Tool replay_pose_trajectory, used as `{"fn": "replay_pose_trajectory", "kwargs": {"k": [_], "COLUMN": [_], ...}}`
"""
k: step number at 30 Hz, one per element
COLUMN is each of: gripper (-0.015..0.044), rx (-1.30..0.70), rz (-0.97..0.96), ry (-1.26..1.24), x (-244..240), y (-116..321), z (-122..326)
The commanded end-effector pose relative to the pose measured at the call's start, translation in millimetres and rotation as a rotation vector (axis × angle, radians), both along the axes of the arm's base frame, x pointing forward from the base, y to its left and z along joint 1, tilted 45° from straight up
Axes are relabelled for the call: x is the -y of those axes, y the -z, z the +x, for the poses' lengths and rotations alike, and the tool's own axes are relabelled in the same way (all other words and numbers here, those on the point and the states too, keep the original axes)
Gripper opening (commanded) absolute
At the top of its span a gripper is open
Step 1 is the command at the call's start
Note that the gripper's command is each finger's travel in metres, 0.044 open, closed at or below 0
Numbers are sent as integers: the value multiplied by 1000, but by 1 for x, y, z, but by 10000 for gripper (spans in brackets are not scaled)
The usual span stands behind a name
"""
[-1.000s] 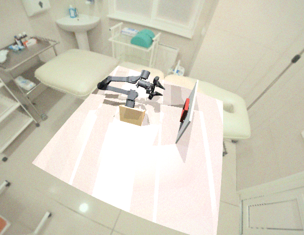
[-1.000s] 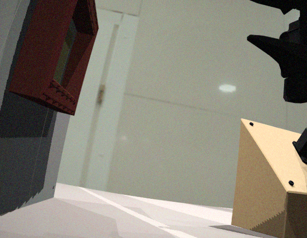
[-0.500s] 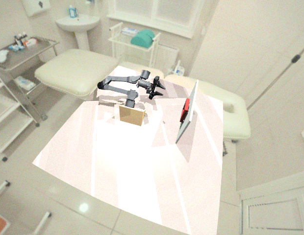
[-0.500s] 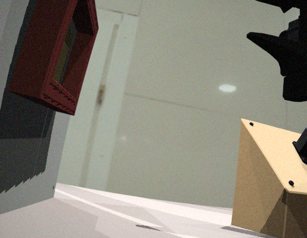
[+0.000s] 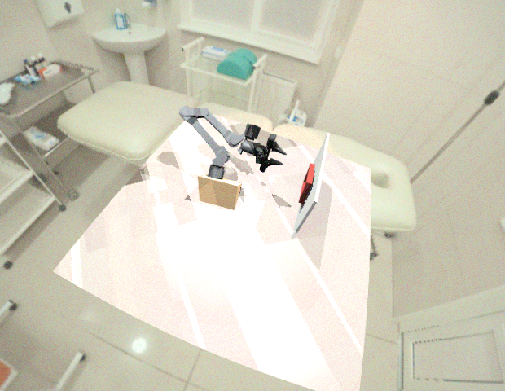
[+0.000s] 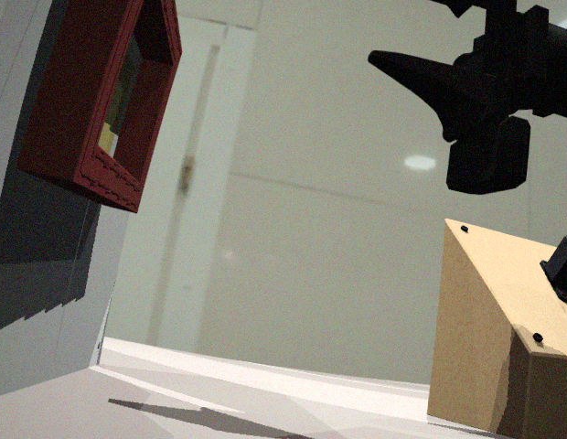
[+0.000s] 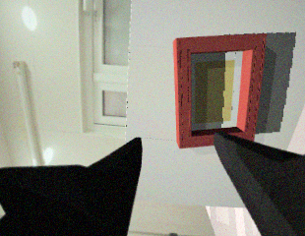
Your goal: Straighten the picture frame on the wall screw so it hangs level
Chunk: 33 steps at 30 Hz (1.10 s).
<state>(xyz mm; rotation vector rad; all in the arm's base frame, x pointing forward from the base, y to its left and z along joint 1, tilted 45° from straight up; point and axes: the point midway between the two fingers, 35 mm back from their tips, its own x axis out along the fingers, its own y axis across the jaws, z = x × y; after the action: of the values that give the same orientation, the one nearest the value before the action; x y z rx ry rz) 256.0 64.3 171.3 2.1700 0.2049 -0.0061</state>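
Observation:
The red picture frame [image 5: 307, 182] [image 6: 114, 181] [image 7: 183, 93] hangs against the grey wall panel [image 5: 305, 214] [image 6: 52, 340] [image 7: 152, 74]. In the wrist view its top and bottom edges rise slightly toward the right, against the panel's nearly horizontal lower edge, so its right side looks a little higher. A yellowish patch [image 7: 212, 98] shows inside the opening. The screw and the notched strip are hidden. My gripper [image 5: 283, 158] [image 7: 177, 141] is open and empty. It stands well back from the panel, its fingers pointing at it, apart from the frame.
A wooden block [image 5: 219, 193] [image 6: 468, 306] stands on the table by the arm's base, below the gripper. The panel stands upright on the table [image 5: 181, 261], its left edge showing in the wrist view. The frame casts a dark shadow on the panel.

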Motion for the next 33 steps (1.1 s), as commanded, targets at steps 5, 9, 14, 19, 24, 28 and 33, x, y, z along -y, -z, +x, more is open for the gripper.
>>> {"fn": "replay_pose_trajectory", "kwargs": {"k": [5,9,14,19,24,28,33], "gripper": [260,260,260,260,260,260,260], "rx": [6,6,6,7,9,10,10], "rz": [13,13,13,13,13,13,13], "ry": [2,2,2,2,2,2,2], "x": [-13,-13,-14,-19,-23,-25,-25], "y": [26,26,25,22,26,31,31], "z": [16,16,19,43,78,95,95]}}
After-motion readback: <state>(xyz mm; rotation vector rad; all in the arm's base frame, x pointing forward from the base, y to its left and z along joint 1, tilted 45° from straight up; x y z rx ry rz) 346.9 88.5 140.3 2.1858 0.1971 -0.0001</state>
